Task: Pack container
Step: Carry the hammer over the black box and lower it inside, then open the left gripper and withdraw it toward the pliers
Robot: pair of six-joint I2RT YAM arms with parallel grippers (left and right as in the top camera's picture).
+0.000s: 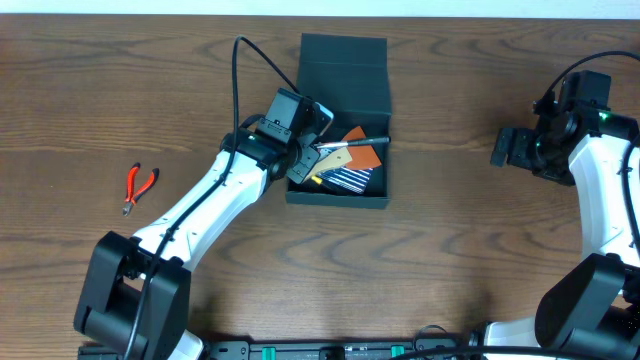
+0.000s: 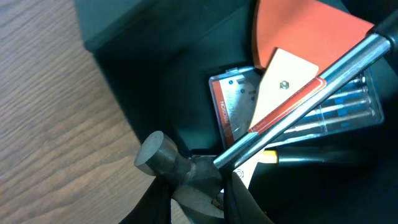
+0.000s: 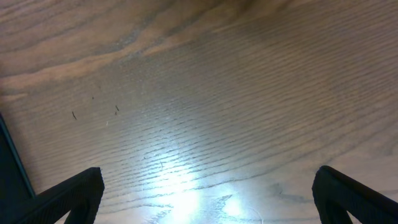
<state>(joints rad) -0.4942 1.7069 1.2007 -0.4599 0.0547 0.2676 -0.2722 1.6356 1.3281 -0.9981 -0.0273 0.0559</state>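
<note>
Over container, left hand gripping hammer, right hand spread wide

Overhead: bright, even light from above; table grain sharp, soft shadows beside arms. Container interior dark, little detail.
Left wrist: hammer shaft glints, head soft; left gripper black, blurred.
Right wrist: white glare patch on tabletop, low centre; right gripper fingertips silhouetted, out of focus; grain soft toward top.
</note>
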